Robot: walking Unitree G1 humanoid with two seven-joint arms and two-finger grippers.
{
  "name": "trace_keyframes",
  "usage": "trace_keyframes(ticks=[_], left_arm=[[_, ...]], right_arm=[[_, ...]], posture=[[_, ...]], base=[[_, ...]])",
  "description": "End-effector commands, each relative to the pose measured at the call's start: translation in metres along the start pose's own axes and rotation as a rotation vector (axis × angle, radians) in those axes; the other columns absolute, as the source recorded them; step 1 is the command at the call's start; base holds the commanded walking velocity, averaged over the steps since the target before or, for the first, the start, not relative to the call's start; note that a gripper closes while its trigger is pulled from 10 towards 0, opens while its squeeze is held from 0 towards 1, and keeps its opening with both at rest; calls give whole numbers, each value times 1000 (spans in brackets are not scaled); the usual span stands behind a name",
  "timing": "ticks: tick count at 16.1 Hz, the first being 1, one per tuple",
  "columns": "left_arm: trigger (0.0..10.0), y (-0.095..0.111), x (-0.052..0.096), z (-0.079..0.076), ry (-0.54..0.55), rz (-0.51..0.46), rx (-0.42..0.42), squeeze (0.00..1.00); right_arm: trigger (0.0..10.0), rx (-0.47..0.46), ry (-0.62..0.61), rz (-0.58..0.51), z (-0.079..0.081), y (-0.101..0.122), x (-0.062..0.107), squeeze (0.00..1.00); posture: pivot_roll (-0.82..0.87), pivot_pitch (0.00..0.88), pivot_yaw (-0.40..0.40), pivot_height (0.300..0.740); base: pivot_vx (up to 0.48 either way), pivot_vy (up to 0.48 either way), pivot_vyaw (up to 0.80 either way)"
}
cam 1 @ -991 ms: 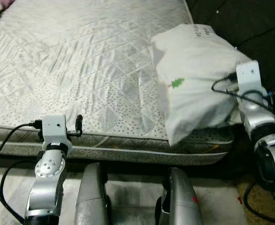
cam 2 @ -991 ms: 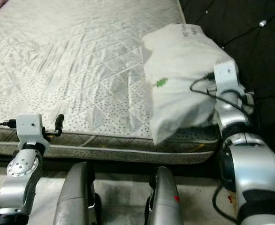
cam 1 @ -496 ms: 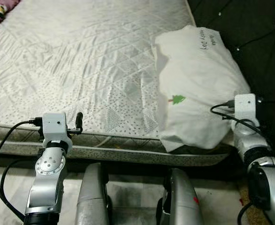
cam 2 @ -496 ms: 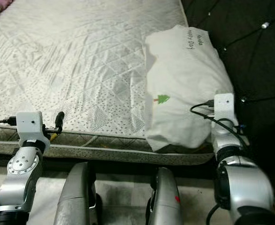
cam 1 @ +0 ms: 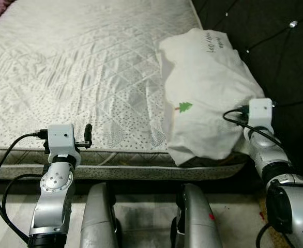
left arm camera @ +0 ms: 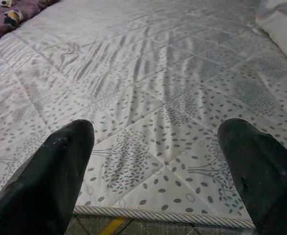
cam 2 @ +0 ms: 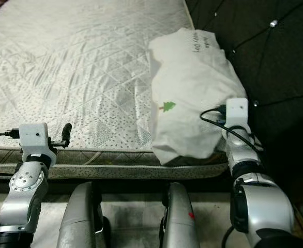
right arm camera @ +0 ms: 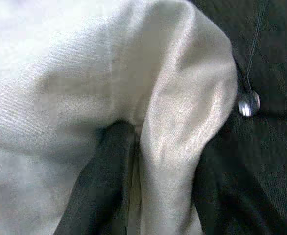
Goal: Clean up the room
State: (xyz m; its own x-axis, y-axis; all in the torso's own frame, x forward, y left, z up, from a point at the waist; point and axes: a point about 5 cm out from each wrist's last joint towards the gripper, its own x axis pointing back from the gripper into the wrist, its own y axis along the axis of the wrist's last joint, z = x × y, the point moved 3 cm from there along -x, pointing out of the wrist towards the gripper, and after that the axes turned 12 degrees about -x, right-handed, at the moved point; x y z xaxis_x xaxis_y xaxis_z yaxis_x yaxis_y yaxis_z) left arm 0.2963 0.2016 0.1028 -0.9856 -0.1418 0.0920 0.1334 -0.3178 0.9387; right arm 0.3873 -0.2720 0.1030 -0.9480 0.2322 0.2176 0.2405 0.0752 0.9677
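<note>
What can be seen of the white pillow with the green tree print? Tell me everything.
The white pillow with the green tree print is soft, creased fabric, with dark lettering near its far end. It lies on the quilted mattress beside the dark tufted headboard, its near end overhanging the edge. The right gripper pinches a fold of it.

The left arm was bent up in front of the body with its left gripper (left arm camera: 155, 161) pointing forward, black fingers (left arm camera: 48, 176) spread wide with nothing between them. The right arm reached forward on the robot's right side, wrist cable looped over it, and the right gripper (right arm camera: 155, 166) had its two fingers (right arm camera: 102, 181) pinched on a fold of the white pillow (cam 1: 206, 98). Both silver forearms were angled up from low in the frame.
</note>
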Motion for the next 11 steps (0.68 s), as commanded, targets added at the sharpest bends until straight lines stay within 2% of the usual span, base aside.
trace_keyframes(ticks=[1, 4, 5, 7, 9, 11], left_arm=[[10000, 1, -1, 1, 7, -2, 1, 0], [10000, 4, -6, 0, 6, -11, 2, 0], [10000, 6, -8, -4, -7, -18, 2, 0], [10000, 8, -9, -5, -2, -28, 6, 0], [10000, 10, -11, 4, 39, -34, 19, 0], [10000, 11, -11, 5, 51, -38, 27, 0]], right_arm=[[10000, 40, 65, -58, 8, 14, -1, 1000], [10000, 70, 90, -74, 8, 8, 3, 1000], [10000, 6, 75, -113, 7, 13, 4, 1000], [10000, -62, 68, -224, 16, 34, 4, 1000], [10000, -136, 18, -332, 30, 53, 7, 1000], [10000, -152, 62, -322, 47, 49, 9, 1000]], posture=[[55, 47, -13, 576], [34, 33, -2, 576], [33, 29, -2, 576], [36, 22, -5, 576], [49, 8, -23, 576], [56, 0, -31, 576]], base=[[0, 0, 0], [0, 0, 0], [0, 0, 0], [0, 0, 0], [0, 0, 0], [0, 0, 0]])
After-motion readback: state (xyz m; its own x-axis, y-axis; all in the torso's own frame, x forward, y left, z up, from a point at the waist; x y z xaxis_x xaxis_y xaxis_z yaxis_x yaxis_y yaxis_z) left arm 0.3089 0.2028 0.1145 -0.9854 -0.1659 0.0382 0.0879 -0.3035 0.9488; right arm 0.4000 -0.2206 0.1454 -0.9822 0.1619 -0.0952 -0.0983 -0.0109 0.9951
